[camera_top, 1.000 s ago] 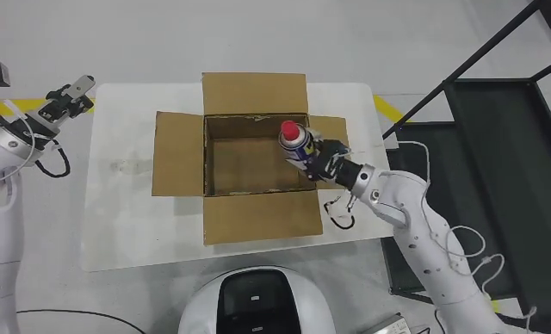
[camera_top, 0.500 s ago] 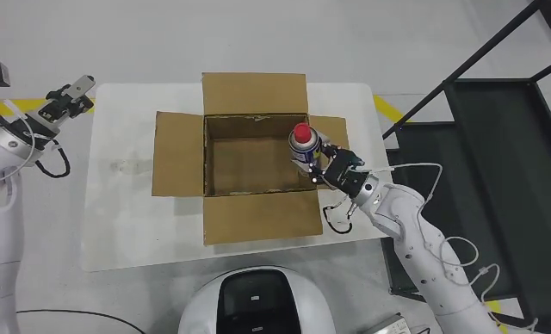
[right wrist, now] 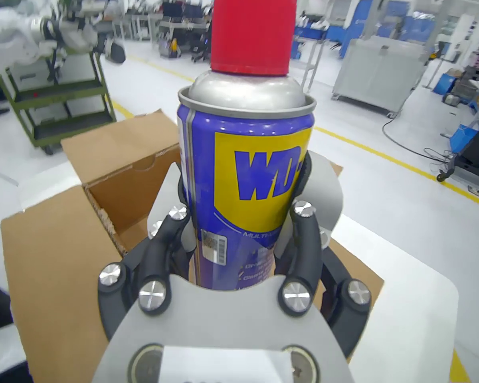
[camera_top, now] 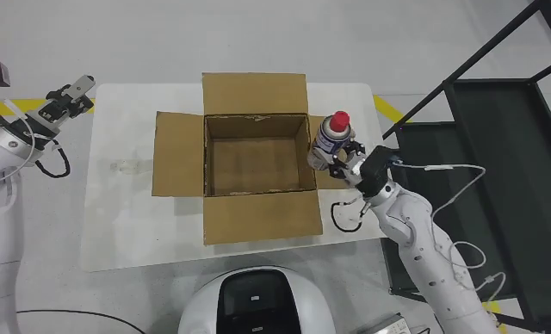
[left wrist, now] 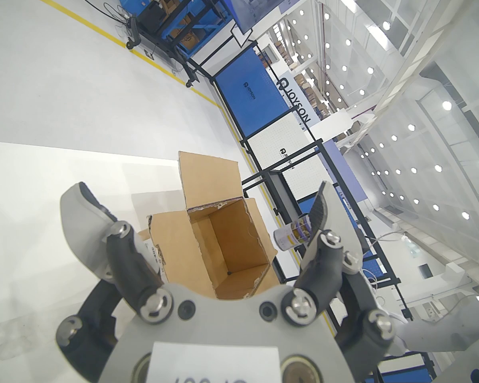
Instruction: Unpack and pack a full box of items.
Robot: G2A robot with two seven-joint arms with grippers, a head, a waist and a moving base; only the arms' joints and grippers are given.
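An open cardboard box (camera_top: pixel 256 153) sits mid-table with its flaps spread, and its inside looks bare. A blue-and-yellow spray can (camera_top: pixel 331 136) with a red cap is held tilted just outside the box's right wall, above the right flap. My right gripper (camera_top: pixel 346 158) is shut on the can's lower body. The right wrist view shows the can (right wrist: pixel 247 153) between that gripper's (right wrist: pixel 243 209) fingers, with the box (right wrist: pixel 64 217) behind. My left gripper (camera_top: pixel 73 95) hangs open at the table's far left corner. From its wrist, the left gripper (left wrist: pixel 201 201) faces the box (left wrist: pixel 231 237) and the can (left wrist: pixel 289 235).
The white table (camera_top: pixel 129 213) has bare room left of the box and a strip along its front. A black metal rack (camera_top: pixel 482 162) stands close to the table's right side. A black cable loop (camera_top: pixel 344 220) hangs under the right wrist.
My right gripper has carried the can from over the box's right inner edge out to the right, above the flap, tipping it further over. The left arm has kept still.
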